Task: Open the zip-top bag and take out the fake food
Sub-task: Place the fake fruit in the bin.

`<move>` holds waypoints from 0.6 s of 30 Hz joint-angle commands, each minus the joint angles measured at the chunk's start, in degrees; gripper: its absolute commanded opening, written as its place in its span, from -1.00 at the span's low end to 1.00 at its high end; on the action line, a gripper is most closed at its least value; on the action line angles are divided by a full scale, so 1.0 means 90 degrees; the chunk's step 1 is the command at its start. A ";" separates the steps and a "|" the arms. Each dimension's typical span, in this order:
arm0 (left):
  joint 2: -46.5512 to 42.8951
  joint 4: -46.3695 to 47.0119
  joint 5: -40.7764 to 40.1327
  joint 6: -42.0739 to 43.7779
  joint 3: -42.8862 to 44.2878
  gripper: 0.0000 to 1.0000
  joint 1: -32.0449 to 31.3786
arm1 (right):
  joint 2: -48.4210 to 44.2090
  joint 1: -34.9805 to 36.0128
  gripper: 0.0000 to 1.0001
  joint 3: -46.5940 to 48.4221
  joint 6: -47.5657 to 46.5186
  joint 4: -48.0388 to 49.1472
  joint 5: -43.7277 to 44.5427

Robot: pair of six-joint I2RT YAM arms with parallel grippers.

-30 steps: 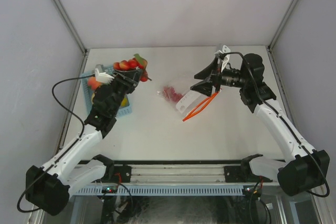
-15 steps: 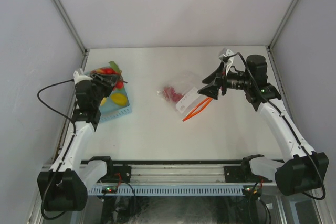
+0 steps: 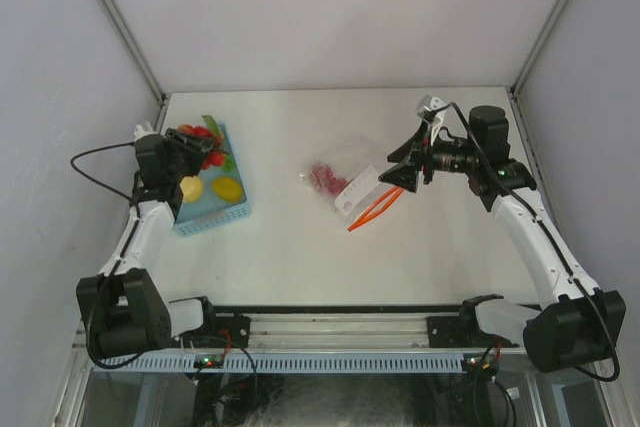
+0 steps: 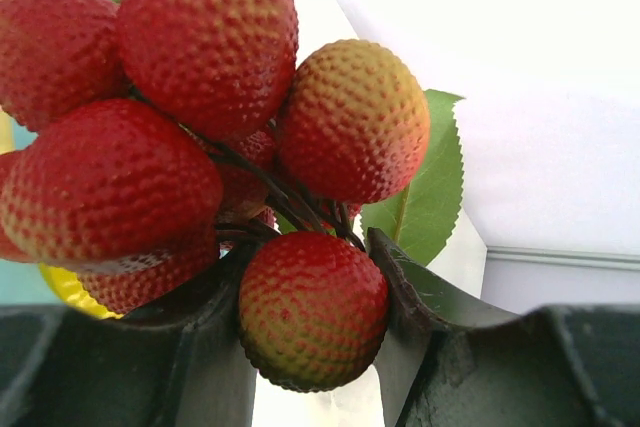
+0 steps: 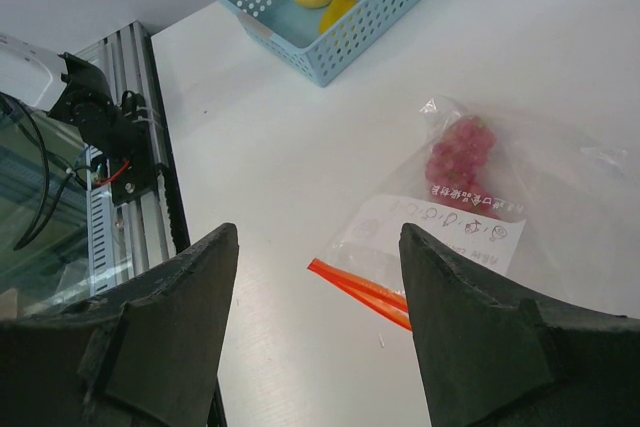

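The clear zip-top bag [image 3: 345,179] lies on the table's middle with its red-orange zip strip [image 3: 374,209] toward the near right and a white label [image 3: 358,190]. A small dark-red fruit cluster [image 3: 324,176] is still inside it. My right gripper [image 3: 404,173] hovers open and empty just right of the bag. In the right wrist view its fingers [image 5: 170,337] frame the strip [image 5: 365,292], with the bag [image 5: 560,227] beyond. My left gripper [image 3: 196,143] is shut on a bunch of red bumpy berries [image 4: 313,307] with a green leaf [image 4: 425,197], held over the basket.
A light-blue slotted basket [image 3: 215,215] stands at the left edge of the table and holds yellow pieces [image 3: 228,187]. It also shows in the right wrist view [image 5: 350,27]. Grey walls close in the table on three sides. A metal rail runs along the near edge.
My left arm has swung left and back, carrying the red berry bunch over the basket's far end. My right gripper has drawn back slightly to the right, and the bag's strip has not moved.
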 commanded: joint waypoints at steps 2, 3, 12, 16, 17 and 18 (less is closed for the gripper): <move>0.0402 0.0170 0.0196 -0.0059 0.0559 -0.99 0.0225 | -0.0048 -0.0034 0.30 0.0169 -0.0220 -0.0070 -0.0005; 0.0483 0.0107 0.0205 -0.0089 0.0611 -1.00 0.0249 | -0.0040 -0.0034 0.30 0.0165 -0.0239 -0.0075 0.0005; 0.1063 -0.0265 -0.0028 -0.0226 0.0975 -1.00 0.0345 | 0.0008 -0.0049 0.30 0.0164 -0.0339 -0.0123 0.0036; 0.1305 -0.0479 -0.0136 -0.0156 0.1186 -1.00 0.0344 | 0.0021 -0.0053 0.30 0.0170 -0.0379 -0.0144 0.0052; 0.1349 -0.0508 -0.0152 -0.0125 0.1226 -1.00 0.0349 | 0.0026 -0.0054 0.31 0.0165 -0.0385 -0.0144 0.0051; 0.1393 -0.0550 -0.0194 -0.0108 0.1272 -1.00 0.0352 | 0.0030 -0.0051 0.31 0.0164 -0.0386 -0.0144 0.0048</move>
